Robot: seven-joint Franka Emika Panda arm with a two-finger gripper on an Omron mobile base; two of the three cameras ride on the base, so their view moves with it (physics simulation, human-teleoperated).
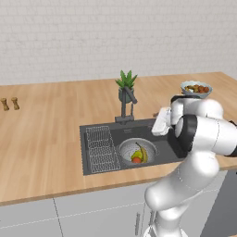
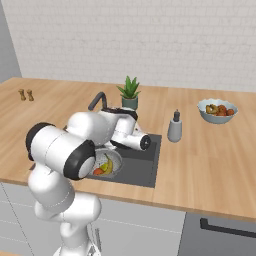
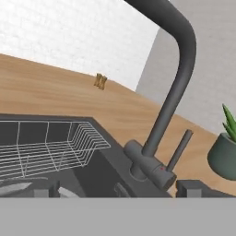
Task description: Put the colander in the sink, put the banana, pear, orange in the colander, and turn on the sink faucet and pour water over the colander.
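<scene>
Low in the middle of the left base view, the colander (image 1: 137,151) sits in the dark sink (image 1: 162,147) with the banana (image 1: 144,152), pear (image 1: 137,155) and orange (image 1: 136,159) inside. The gripper (image 3: 115,190) is wide open and holds nothing. Just behind stands the faucet (image 1: 127,105). The wooden counter (image 1: 46,134) runs to the white brick wall (image 1: 92,37) at the top.

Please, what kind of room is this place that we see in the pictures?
It appears to be a home kitchen, rendered: a wooden counter holds a dark sink with a faucet, white cabinets stand below, and a fruit bowl sits nearby.
</scene>
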